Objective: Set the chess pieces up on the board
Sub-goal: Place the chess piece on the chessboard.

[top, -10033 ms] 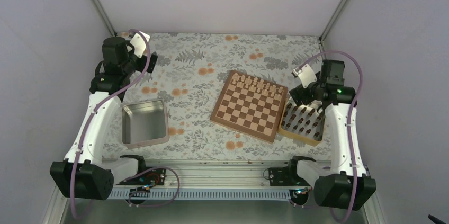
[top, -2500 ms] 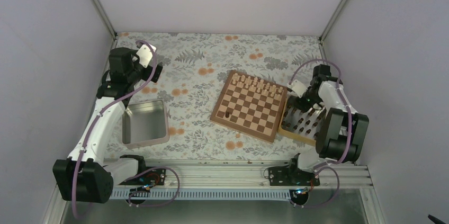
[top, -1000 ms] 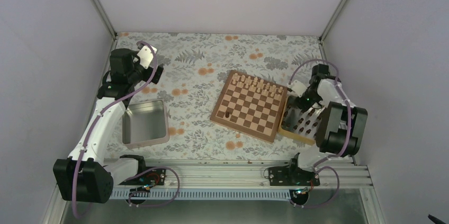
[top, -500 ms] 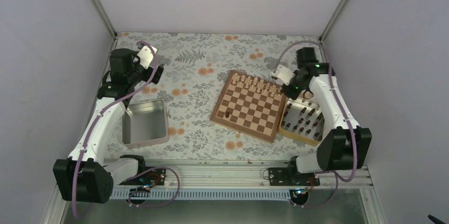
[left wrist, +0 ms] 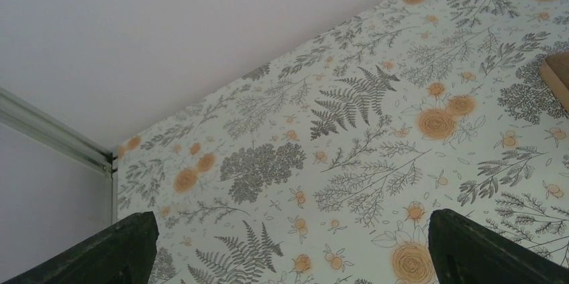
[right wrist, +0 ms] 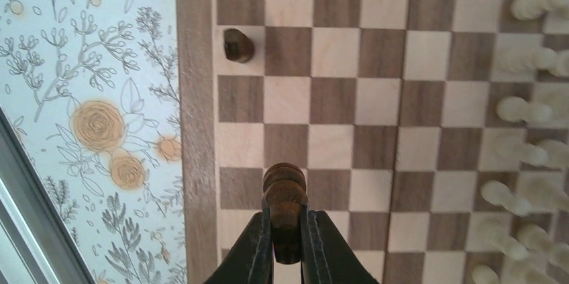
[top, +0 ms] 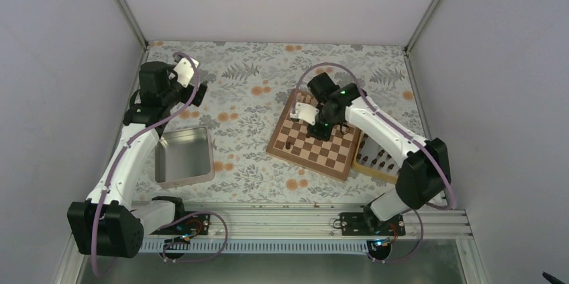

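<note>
Right gripper (right wrist: 285, 233) is pinched tight on one dark piece (right wrist: 284, 190), base poking past the fingertips, over the board (right wrist: 376, 103) near its cloth-side edge. Second dark piece (right wrist: 237, 45) stands on the board's edge column, well apart from that gripper. Left gripper (left wrist: 292, 230) is spread wide, holding nothing, off the board.

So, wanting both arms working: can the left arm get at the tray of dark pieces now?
Probably not: the tray lies beyond the board, and the right arm stretches across between.
</note>
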{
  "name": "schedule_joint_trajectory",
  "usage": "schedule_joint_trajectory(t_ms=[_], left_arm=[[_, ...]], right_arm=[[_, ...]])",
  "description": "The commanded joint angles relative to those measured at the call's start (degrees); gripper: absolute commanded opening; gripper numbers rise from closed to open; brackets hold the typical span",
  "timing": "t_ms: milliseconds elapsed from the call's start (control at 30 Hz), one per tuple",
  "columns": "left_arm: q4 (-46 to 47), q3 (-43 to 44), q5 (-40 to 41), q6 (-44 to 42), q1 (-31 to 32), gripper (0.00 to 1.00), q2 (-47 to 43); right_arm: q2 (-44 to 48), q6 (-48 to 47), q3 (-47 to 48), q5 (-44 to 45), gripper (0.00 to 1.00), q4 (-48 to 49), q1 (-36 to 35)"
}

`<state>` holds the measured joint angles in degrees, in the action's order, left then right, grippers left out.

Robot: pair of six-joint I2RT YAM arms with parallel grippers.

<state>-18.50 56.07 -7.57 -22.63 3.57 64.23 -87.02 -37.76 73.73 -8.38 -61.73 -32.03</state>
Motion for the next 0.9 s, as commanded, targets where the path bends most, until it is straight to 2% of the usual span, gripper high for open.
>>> schedule_joint_trajectory(t_ms=[0, 133, 467, 867], left_arm=[[1.0, -0.3, 0.2, 0.9, -0.3, 1.00, -0.9], [0.9, -0.4, 0.2, 0.9, -0.3, 1.00, -1.0], [2.0, -0.9, -0.4, 0.9, -0.3, 1.00, -0.1], [2.6, -1.2, 0.9, 1.3, -0.3, 1.00, -0.5]], right_arm=[[-1.8, 3.6, -1.0, -0.7, 0.06, 1.9, -2.6], [-0.8, 4.3, -4.3, 0.6, 0.06, 2.0, -3.0], [10.8, 5.4, -16.9, 0.5, 0.06, 2.2, -2.0], [12.8, 5.7, -25.1, 2.9, 0.06, 5.9, 0.2]])
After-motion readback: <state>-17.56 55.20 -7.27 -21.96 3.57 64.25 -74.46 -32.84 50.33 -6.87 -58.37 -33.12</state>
